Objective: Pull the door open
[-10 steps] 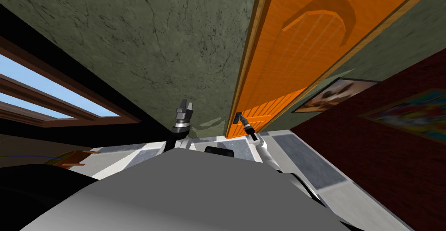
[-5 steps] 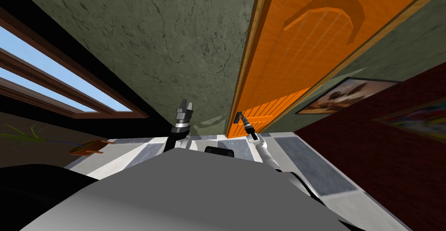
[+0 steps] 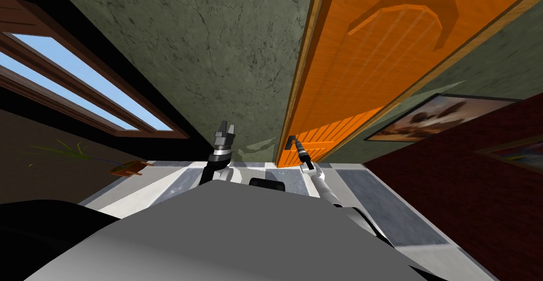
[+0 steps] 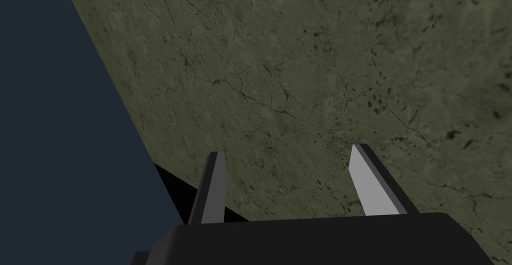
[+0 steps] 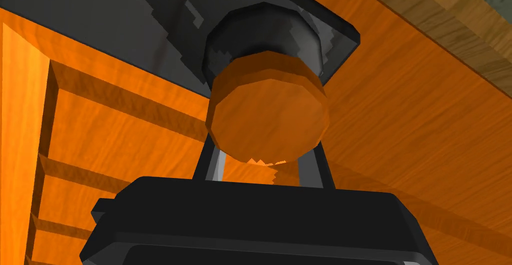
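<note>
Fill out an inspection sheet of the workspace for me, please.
Surface: grey and white tiled floor.
Job's things: orange door; round orange knob on a dark plate.
Clutter: what looks like a brown pot with thin green leaves, on the floor to the left.
Grippers: right gripper shut on the knob; left gripper open, facing the green-grey wall.
Cables: nothing seen.
Surroundings: window, framed picture, dark red wall.

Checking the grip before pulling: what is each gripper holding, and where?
The right gripper clamps the round orange door knob by its sides; the open left gripper holds nothing.
</note>
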Tool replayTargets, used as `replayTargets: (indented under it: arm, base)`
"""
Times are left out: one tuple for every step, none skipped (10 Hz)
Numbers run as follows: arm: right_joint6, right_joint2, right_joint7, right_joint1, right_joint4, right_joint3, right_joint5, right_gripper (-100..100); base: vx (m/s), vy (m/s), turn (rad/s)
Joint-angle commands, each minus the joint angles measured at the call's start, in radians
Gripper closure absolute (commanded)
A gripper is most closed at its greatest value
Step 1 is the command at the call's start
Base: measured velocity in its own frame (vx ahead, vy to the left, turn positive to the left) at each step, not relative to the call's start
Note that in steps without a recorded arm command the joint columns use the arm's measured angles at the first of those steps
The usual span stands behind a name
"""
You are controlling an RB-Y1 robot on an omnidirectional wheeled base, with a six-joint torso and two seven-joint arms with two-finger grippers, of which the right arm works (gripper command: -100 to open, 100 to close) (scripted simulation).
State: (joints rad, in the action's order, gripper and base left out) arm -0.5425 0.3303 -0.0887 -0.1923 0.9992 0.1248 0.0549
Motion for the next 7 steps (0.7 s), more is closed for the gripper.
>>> replayTargets:
  arm:
    - [-0.002, -0.01, 0.035, -0.001, 0.003, 0.014, -0.015, 100]
    - [0.0, -0.01, 0.069, -0.006, -0.003, 0.015, -0.044, 100]
    - [0.0, -0.01, 0.072, -0.006, -0.003, 0.015, -0.044, 100]
    - [0.002, -0.011, 0.11, -0.01, -0.01, 0.015, -0.073, 100]
    - [0.004, -0.011, 0.136, -0.015, -0.016, 0.015, -0.103, 100]
    - [0.004, -0.011, 0.147, -0.015, -0.016, 0.015, -0.103, 100]
    - [0.006, -0.012, 0.183, -0.02, -0.022, 0.015, -0.133, 100]
  base:
    - [-0.061, -0.046, 0.064]
    - [-0.044, -0.029, 0.12]
    - [-0.033, -0.028, 0.061]
    - [-0.05, -0.025, 0.08]
    - [-0.062, -0.035, 0.137]
    - [-0.049, -0.043, 0.058]
    - [-0.06, -0.038, 0.091]
